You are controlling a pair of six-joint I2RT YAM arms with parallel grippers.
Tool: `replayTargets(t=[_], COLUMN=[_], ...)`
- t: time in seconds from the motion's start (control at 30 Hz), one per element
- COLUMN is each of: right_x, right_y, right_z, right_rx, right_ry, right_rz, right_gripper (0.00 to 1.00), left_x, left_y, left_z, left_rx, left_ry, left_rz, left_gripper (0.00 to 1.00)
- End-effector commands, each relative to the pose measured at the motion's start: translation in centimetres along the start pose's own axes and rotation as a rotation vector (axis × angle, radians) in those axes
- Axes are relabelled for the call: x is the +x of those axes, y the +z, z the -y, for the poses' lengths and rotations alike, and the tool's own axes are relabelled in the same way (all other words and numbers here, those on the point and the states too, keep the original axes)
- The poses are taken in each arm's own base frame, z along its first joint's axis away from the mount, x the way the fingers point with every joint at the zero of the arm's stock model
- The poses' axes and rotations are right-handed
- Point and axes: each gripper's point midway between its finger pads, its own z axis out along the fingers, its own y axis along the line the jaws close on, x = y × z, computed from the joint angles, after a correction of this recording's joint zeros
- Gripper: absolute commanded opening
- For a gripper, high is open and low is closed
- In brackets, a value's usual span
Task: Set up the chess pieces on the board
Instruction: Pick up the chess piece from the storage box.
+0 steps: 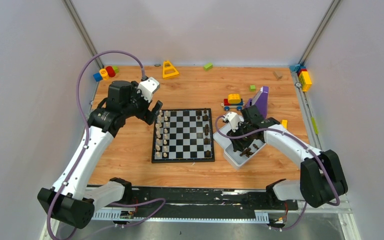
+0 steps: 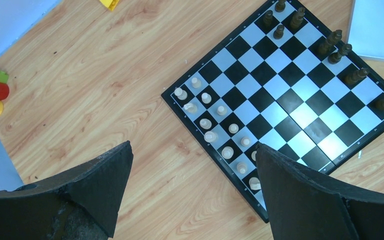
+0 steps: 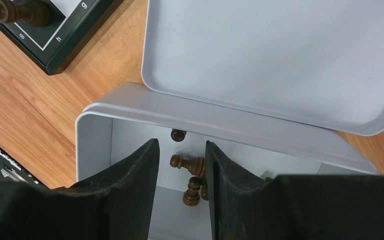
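The job looks a little past halfway. On the board, which lies flat in the middle of the desk, the pale pieces stand in two rows along the edge nearest the left arm. That side seems complete or close to it, though one finger hides its near end in the left wrist view. Along the opposite edge the dark pieces are sparse: about eight are up, with several squares in those two rows bare. More dark ones lie on their sides in the white tray just beside the board's right edge, with the lid lying next to the tray. The right fingers hang inside the tray right over those loose pieces, narrowed to a slim gap with nothing clamped between them as far as the wrist view shows. The left fingers are spread fully wide and empty, above the desk at the pale side of the board. What is left, by this showing, is to carry the dark pieces in the tray over and stand them on their squares.
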Motion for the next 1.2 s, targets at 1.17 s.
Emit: replayTargets(t=[1.17], right_x=[-4.8], right_y=[-5.9], right_z=[1.1], right_rx=[0.061], right_ry=[-0.089], right_rz=[0.096], right_gripper=[0.00], left_x=[-0.8], left_y=[-0.2], left_z=[-0.4], left_rx=[-0.010], left_ry=[0.028], left_rz=[0.044], left_gripper=[1.00])
